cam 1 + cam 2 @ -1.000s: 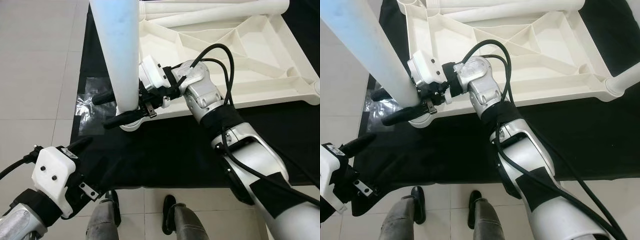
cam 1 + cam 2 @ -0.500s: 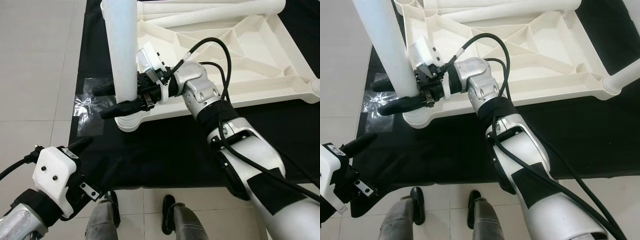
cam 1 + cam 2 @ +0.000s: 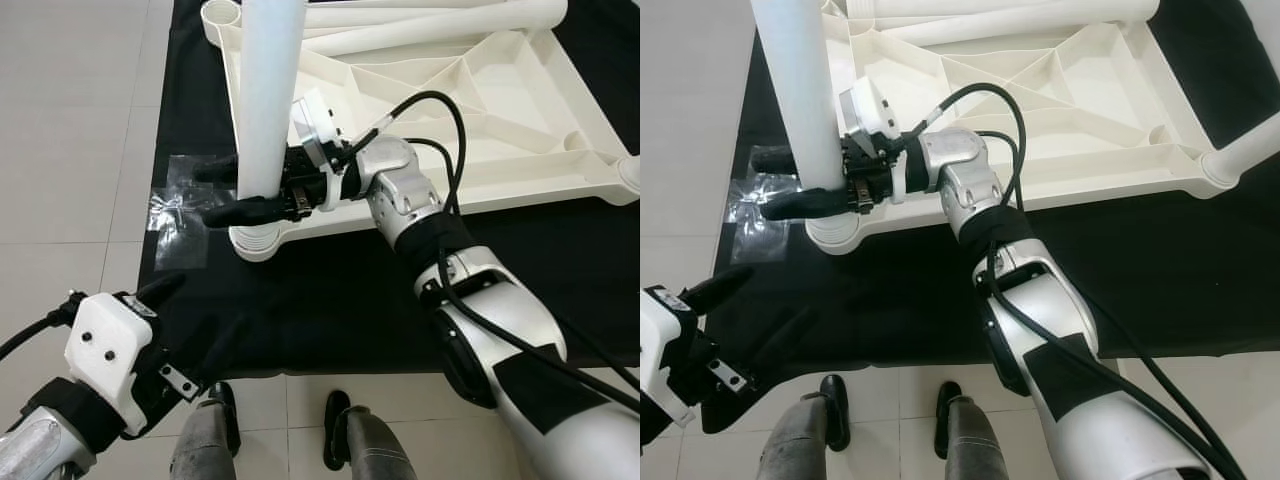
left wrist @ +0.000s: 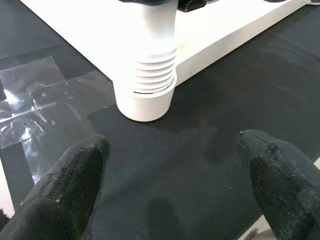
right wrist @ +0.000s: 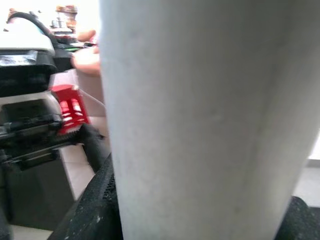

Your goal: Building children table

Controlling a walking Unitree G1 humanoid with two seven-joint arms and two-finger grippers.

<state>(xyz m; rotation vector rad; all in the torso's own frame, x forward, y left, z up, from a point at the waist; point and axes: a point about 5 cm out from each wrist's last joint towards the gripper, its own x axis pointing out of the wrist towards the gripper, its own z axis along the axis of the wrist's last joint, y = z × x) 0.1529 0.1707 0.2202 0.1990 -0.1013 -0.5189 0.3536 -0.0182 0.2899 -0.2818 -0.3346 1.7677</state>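
Note:
The white children's table top (image 3: 520,172) lies upside down on a black cloth (image 3: 330,300). A white table leg (image 3: 268,100) stands nearly upright in the ribbed socket (image 3: 258,243) at the near left corner. My right gripper (image 3: 207,193) is shut on this leg just above the socket, one black finger on each side. In the right wrist view the leg (image 5: 200,120) stands close between the fingers (image 5: 97,200). My left gripper (image 4: 175,157) hovers open low over the cloth, a short way in front of the socket (image 4: 147,95).
Two more white legs (image 3: 420,25) lie across the far side of the table top. Another leg (image 3: 1240,155) is fitted at the right corner. Crumpled clear plastic (image 3: 180,205) lies on the cloth's left edge. Grey floor tiles surround the cloth; my feet (image 3: 340,430) stand at its near edge.
The leg's top has swung to the right, from leaning left to nearly upright, with my right gripper turning along with it. The left gripper has stayed put.

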